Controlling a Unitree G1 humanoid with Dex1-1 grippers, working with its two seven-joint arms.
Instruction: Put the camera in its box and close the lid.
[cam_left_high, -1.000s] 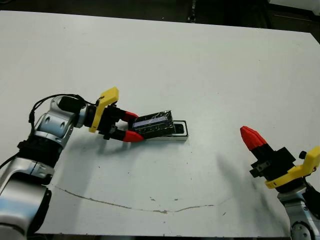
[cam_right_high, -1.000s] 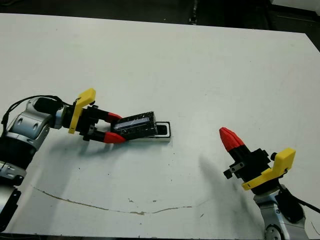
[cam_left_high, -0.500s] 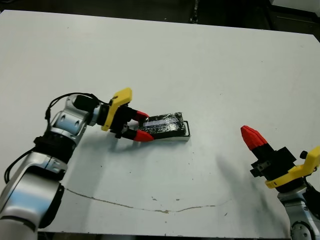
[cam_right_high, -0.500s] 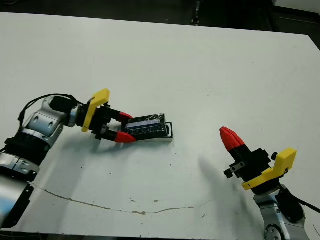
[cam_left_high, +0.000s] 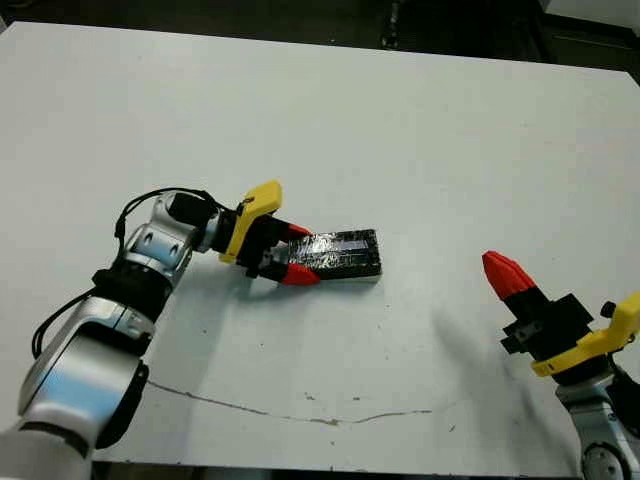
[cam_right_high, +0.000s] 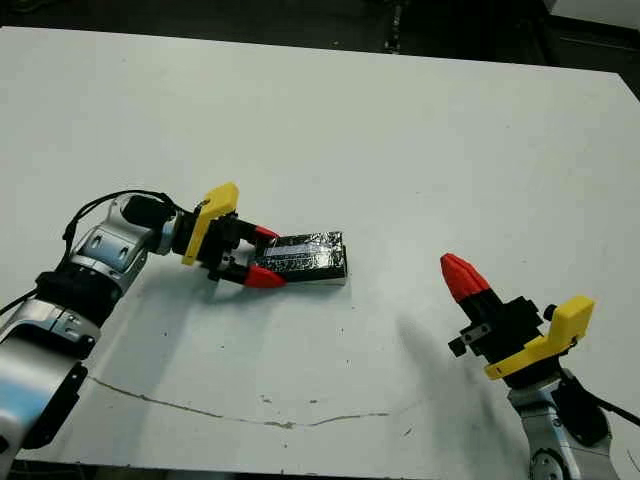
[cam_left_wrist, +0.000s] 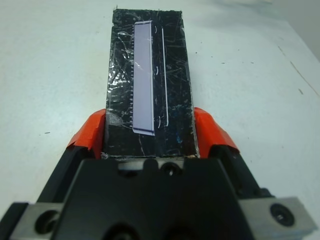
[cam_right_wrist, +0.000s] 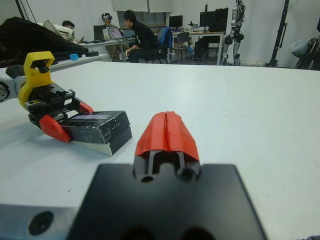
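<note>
The black crinkly lid (cam_left_high: 342, 251) lies over the box (cam_left_high: 345, 278), of which only a thin pale strip shows along the near side. My left gripper (cam_left_high: 298, 254) is shut on the lid's left end, with one red finger (cam_left_wrist: 89, 134) on each long side. In the left wrist view the lid (cam_left_wrist: 149, 85) runs straight out from between the fingers. The camera is hidden. My right gripper (cam_left_high: 506, 276) is shut on nothing and hovers at the right, well apart from the box; from its wrist view the lid (cam_right_wrist: 98, 120) looks slightly raised at the free end.
A thin dark crack line (cam_left_high: 300, 400) crosses the white table (cam_left_high: 420, 130) near its front edge. Beyond the table's far side, in the right wrist view, people (cam_right_wrist: 140, 37) sit at desks.
My left gripper has moved right with the lid and lowered it from a tilt to nearly flat over the box, covering the box's right end. The right arm has stayed still.
</note>
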